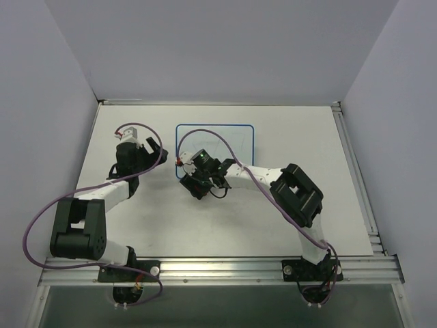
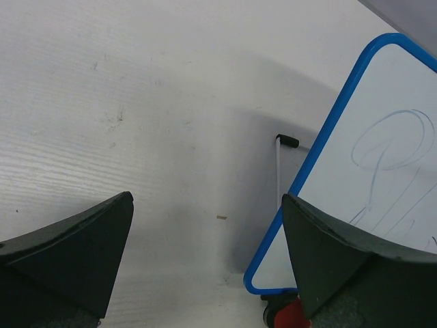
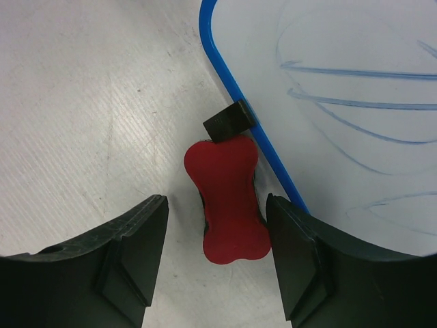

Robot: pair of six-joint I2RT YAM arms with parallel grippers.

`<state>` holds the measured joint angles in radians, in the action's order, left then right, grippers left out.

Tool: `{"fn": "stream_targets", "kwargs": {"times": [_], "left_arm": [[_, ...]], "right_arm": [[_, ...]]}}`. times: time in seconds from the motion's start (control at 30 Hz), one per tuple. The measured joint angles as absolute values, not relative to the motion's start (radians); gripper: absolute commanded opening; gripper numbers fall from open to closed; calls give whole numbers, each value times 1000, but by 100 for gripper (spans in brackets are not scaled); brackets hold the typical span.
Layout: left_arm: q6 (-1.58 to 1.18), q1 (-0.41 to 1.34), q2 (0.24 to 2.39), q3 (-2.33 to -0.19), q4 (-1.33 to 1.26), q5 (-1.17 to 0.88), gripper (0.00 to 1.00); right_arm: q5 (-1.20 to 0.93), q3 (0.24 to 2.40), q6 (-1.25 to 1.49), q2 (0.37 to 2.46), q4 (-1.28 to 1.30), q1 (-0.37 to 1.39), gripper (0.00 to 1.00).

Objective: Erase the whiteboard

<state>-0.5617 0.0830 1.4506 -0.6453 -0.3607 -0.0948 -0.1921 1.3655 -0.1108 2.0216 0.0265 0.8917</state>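
Note:
The whiteboard (image 1: 214,140) lies flat at the middle back of the table, blue-rimmed, with faint blue scribbles (image 3: 355,89) on it. A small red bone-shaped eraser (image 3: 229,205) lies on the table against the board's near-left edge, just below a black foot (image 3: 229,121). My right gripper (image 3: 217,205) is open and straddles the eraser: its right finger is close beside it and its left finger stands a gap away. My left gripper (image 2: 208,253) is wide open over bare table left of the board (image 2: 382,157), holding nothing. The eraser (image 2: 292,316) shows at the bottom of the left wrist view.
A second black foot on a thin white stem (image 2: 287,141) sticks out from the board's left rim. Grey walls close in the table on the left, back and right. A metal rail (image 1: 218,263) runs along the near edge.

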Motion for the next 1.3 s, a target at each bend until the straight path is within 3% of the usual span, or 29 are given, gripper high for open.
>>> {"fn": "stream_targets", "kwargs": {"times": [0.2, 0.5, 0.73, 0.83, 1.3], "left_arm": [[-566, 81, 1451, -638, -379, -118, 100], [-576, 70, 1450, -630, -379, -136, 93], [-604, 69, 1450, -595, -394, -179, 93], [-623, 65, 1450, -585, -417, -204, 93], [-687, 46, 1581, -554, -611, -352, 89]], "right_arm": [[-200, 1356, -110, 2022, 19, 890, 52], [-203, 1332, -102, 2022, -4, 890, 42], [-197, 1306, -76, 2022, -55, 897, 22], [-179, 1288, -56, 2016, -85, 904, 20], [-76, 1109, 120, 1731, -157, 967, 4]]}}
